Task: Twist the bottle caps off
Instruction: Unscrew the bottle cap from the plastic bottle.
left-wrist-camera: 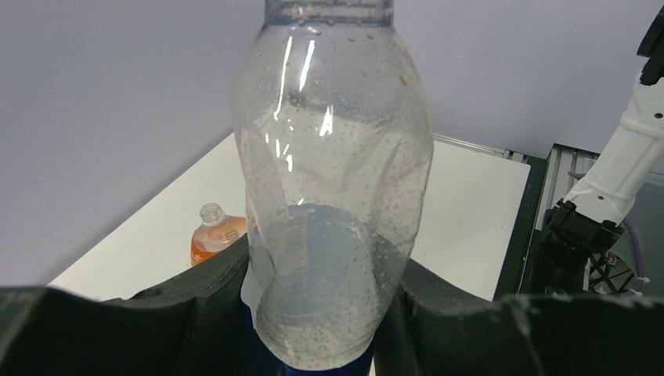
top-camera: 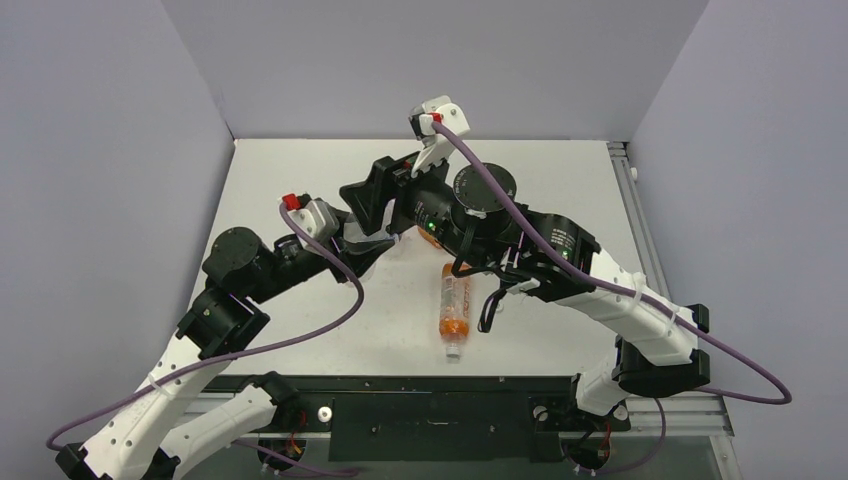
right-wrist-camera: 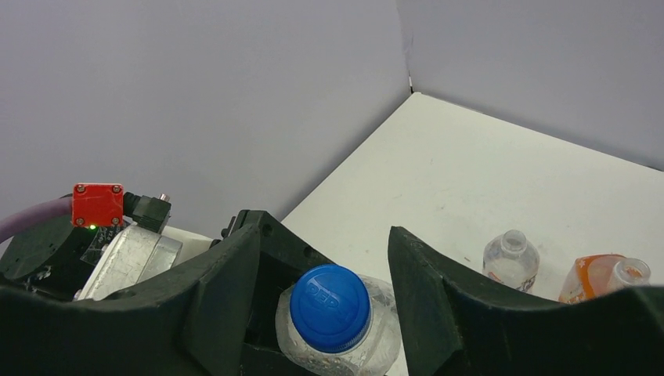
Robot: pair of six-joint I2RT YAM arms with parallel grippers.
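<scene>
Blue cap [right-wrist-camera: 330, 307], just one, within parted right tool [right-wrist-camera: 322, 244]; left tool [left-wrist-camera: 322, 309] clamps clear bottle [left-wrist-camera: 333, 157].

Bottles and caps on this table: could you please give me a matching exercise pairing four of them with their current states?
1 blue cap
2 blue-capped bottle
3 slim orange bottle
4 far clear bottle

A lying on its side
B upright, no cap
C between the right hand's open fingers
D gripped by the left hand

Pairs: 1-C, 2-D, 3-A, 4-B.
</scene>
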